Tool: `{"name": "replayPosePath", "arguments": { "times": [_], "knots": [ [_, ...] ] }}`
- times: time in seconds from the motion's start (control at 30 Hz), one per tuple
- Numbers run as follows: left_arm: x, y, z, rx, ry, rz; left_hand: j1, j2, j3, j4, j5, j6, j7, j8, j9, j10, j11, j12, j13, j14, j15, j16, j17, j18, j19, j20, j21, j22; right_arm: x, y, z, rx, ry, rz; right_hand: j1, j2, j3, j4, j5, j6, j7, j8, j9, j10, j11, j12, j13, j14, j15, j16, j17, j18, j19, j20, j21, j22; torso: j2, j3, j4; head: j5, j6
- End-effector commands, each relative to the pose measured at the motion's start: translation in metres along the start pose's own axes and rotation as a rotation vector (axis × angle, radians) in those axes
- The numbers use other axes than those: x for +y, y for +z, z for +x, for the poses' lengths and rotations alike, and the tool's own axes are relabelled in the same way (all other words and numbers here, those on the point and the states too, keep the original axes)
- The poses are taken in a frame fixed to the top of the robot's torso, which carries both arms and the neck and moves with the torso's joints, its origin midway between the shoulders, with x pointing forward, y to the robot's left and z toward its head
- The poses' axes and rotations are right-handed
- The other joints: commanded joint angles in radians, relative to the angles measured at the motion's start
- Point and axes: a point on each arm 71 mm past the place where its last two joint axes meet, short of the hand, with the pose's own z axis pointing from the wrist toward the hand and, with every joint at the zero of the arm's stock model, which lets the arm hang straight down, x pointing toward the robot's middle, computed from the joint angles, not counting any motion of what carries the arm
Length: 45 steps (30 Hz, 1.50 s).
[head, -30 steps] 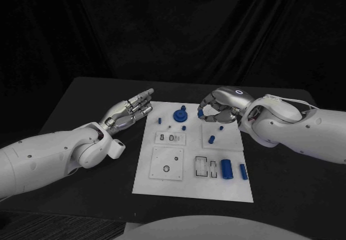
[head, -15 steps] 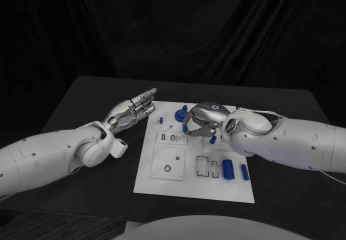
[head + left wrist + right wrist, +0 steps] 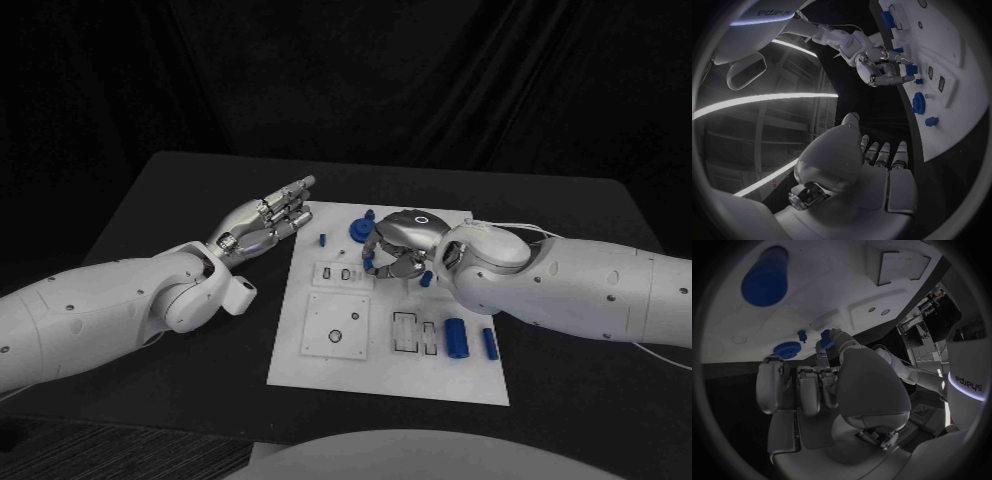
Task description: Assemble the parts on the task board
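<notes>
Presently: left hand (image 3: 264, 222) held spread beside task board (image 3: 387, 385) left edge | small blue part (image 3: 826, 335) pinched by right hand (image 3: 400, 243) over board's far end.

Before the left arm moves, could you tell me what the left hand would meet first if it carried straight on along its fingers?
Probably nothing: the left hand points past the task board's far left corner over bare table. It is well above the table.
</notes>
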Motion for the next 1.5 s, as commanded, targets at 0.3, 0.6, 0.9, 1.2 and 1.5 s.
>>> {"name": "replayPosePath", "arguments": {
  "times": [0.3, 0.6, 0.9, 1.2, 1.5],
  "knots": [
    [-0.001, 0.001, 0.002, 0.013, -0.012, 0.020, 0.011, 0.001, 0.006, 0.001, 0.007, -0.006, -0.003, 0.003, 0.001, 0.002, 0.008, -0.006, -0.001, 0.001, 0.008, -0.007, -0.001, 0.018, 0.001, 0.006, 0.000, 0.001, 0.000, 0.005, 0.006, 0.049, -0.016, 0.031, -0.014, 0.001, 0.005, -0.006, -0.024, -0.019, 0.008, -0.013, 0.020, 0.104, 0.013, 0.003, 0.264, 0.105, 0.014, 0.003, 0.263, -0.003, 0.003, 0.009, -0.009, 0.194, 0.000, -0.0001, -0.0013, -0.002, -0.002],
    [-0.001, 0.002, 0.003, 0.017, -0.014, 0.020, 0.012, 0.002, 0.008, 0.001, 0.007, -0.007, -0.002, 0.003, 0.001, 0.002, 0.008, -0.006, -0.001, 0.001, 0.008, -0.007, -0.001, 0.018, 0.001, 0.007, 0.000, 0.001, -0.002, 0.007, 0.011, 0.074, -0.019, 0.042, -0.020, -0.001, 0.004, -0.012, -0.074, -0.048, 0.014, -0.036, 0.020, 0.104, 0.015, 0.003, 0.264, 0.105, 0.017, 0.003, 0.263, 0.000, -0.001, 0.014, -0.019, 0.191, 0.000, -0.0004, -0.0011, -0.001, -0.006],
    [0.000, 0.002, 0.003, 0.017, -0.014, 0.017, 0.013, 0.003, 0.009, 0.001, 0.007, -0.009, -0.002, 0.003, 0.000, 0.002, 0.009, -0.006, -0.001, 0.001, 0.009, -0.007, -0.001, 0.018, 0.000, 0.007, -0.001, 0.000, -0.001, 0.007, 0.015, 0.090, -0.017, 0.036, -0.030, -0.012, -0.011, -0.021, -0.183, -0.147, 0.012, -0.095, 0.009, 0.104, 0.001, 0.003, 0.264, 0.105, 0.006, 0.003, 0.263, 0.002, -0.005, 0.007, -0.029, 0.189, 0.000, 0.0000, -0.0009, -0.001, -0.009],
    [0.001, 0.002, 0.002, 0.016, -0.014, 0.015, 0.013, 0.003, 0.009, 0.001, 0.007, -0.010, -0.002, 0.003, 0.000, 0.002, 0.009, -0.006, -0.001, 0.001, 0.009, -0.007, -0.001, 0.018, 0.001, 0.007, -0.001, 0.001, -0.002, 0.005, 0.016, 0.089, -0.018, 0.027, -0.028, -0.029, -0.045, -0.017, -0.289, -0.229, 0.004, -0.102, -0.009, 0.104, -0.005, 0.003, 0.264, 0.105, 0.001, 0.003, 0.263, 0.004, -0.009, 0.002, -0.042, 0.187, 0.000, 0.0004, -0.0017, -0.002, -0.009],
    [0.001, 0.000, 0.000, 0.006, -0.007, 0.013, 0.013, 0.003, 0.010, 0.000, 0.007, -0.010, -0.002, 0.003, 0.000, 0.002, 0.009, -0.006, -0.001, 0.001, 0.010, -0.007, -0.001, 0.018, 0.001, 0.008, 0.000, 0.001, -0.004, -0.003, 0.008, -0.012, -0.022, -0.021, -0.004, -0.079, -0.082, 0.077, -0.357, -0.366, -0.009, -0.102, -0.055, 0.104, -0.015, 0.003, 0.264, 0.105, -0.007, 0.003, 0.263, 0.004, -0.010, -0.005, -0.049, 0.186, -0.001, 0.0002, -0.0017, -0.001, -0.003]
  ]
}}
